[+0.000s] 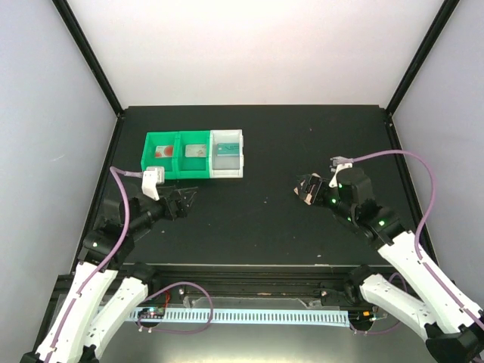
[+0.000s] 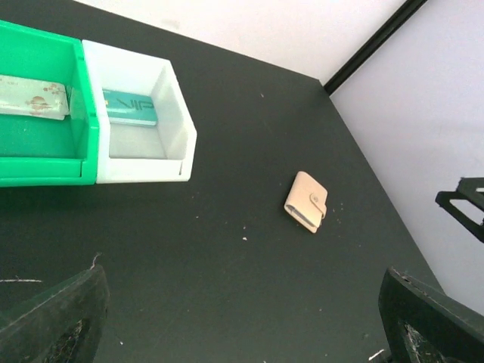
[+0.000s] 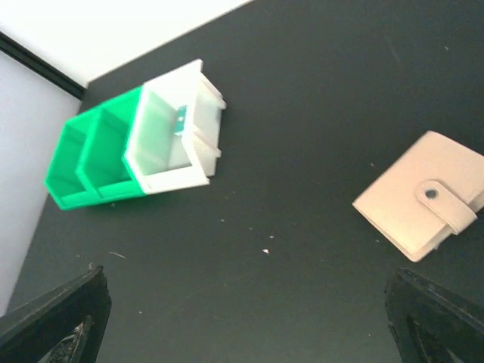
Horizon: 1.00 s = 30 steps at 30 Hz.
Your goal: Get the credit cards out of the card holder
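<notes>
Both jaws stand wide apart, empty: my left gripper near the green bin, my right gripper above the wallet, which lies closed on the table. Green bin: a red-marked card in one compartment, a grey card in the next. White bin: a teal card.

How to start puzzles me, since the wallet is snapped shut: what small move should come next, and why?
Probably ease the right gripper down towards the card holder to reach its tab. The holder lies closed, tab snapped, just ahead of that gripper's open jaws; the left gripper is open too but farther away.
</notes>
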### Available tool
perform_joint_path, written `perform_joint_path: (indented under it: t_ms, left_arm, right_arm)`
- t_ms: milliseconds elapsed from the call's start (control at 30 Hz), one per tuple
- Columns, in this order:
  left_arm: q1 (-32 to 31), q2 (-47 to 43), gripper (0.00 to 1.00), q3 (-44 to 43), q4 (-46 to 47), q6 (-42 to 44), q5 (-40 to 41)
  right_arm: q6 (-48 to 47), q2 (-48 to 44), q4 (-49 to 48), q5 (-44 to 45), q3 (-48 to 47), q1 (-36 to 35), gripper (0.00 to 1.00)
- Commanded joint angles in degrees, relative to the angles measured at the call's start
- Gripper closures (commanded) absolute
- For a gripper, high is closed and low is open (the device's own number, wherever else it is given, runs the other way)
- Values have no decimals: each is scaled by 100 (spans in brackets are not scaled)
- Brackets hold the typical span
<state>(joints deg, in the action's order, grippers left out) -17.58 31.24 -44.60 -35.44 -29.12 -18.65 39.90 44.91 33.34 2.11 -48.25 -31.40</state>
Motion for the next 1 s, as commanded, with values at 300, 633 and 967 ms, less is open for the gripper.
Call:
perform_joint_path:
  t_ms: [300, 633, 967]
  left_arm:
    - [54, 0, 1, 130, 112, 124, -92]
    - [53, 7, 1, 170, 27, 227, -353]
    - [53, -167, 1, 461, 57, 181, -290]
  right_arm:
    - [65, 712, -806, 1082, 830, 231, 27]
    - [-197, 2324, -2165, -449, 1212, 1686, 48]
    - [-187, 3803, -2743, -884, 792, 2332, 50]
